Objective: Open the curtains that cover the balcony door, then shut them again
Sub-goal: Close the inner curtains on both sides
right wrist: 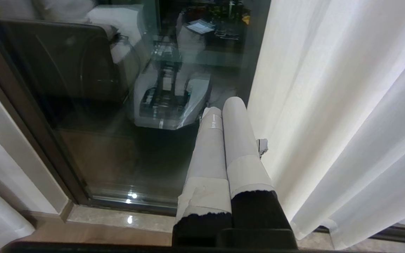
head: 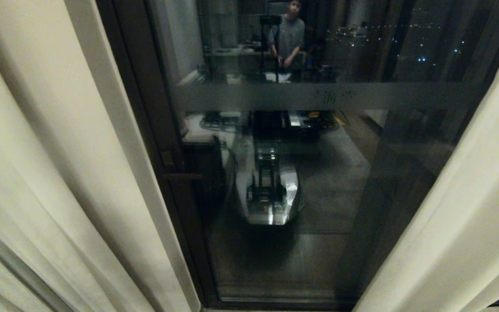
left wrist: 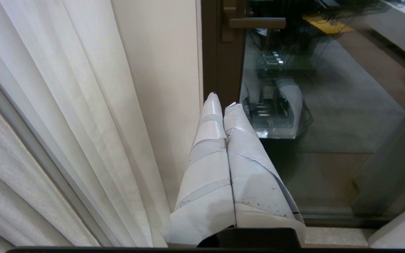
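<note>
left gripper (left wrist: 222, 102): fingers pressed together, nothing held | right gripper (right wrist: 222, 107): fingers pressed together, nothing held | curtains (head: 54, 173) drawn apart | balcony door (head: 319, 182) glass exposed

Probably home: cream curtains (head: 37, 173), balcony door (head: 275, 173), night outside.

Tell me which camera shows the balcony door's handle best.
The left wrist view: the handle is lit and crisp on the dark frame of the balcony door, just beyond the left curtain. The head view shows the handle only dim and small. The right wrist view does not show it.
</note>
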